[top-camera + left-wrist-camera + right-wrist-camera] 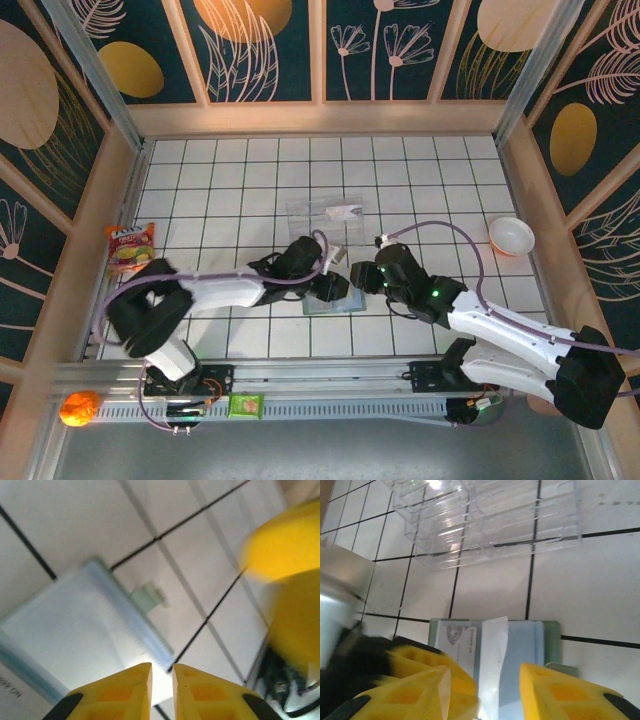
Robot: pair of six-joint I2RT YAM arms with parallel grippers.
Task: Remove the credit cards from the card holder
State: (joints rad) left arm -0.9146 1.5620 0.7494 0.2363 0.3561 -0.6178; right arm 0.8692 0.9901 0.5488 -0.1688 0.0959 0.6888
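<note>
Over the matte grey-green card holder [520, 640], the right end effector [487, 676] gapes empty, the left end effector [161, 679] barely parted.

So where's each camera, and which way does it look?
Top camera: above and behind the arms, looking down at the table; both arms, left gripper and right gripper show.
Left wrist camera: on the left arm, facing the card holder; its yellow fingers show.
Right wrist camera: on the right arm, facing the card holder and clear box; its yellow fingers show.
All three share the card holder.

White-black arms [230, 290], yellow jaws, lilac cables [455, 232]
</note>
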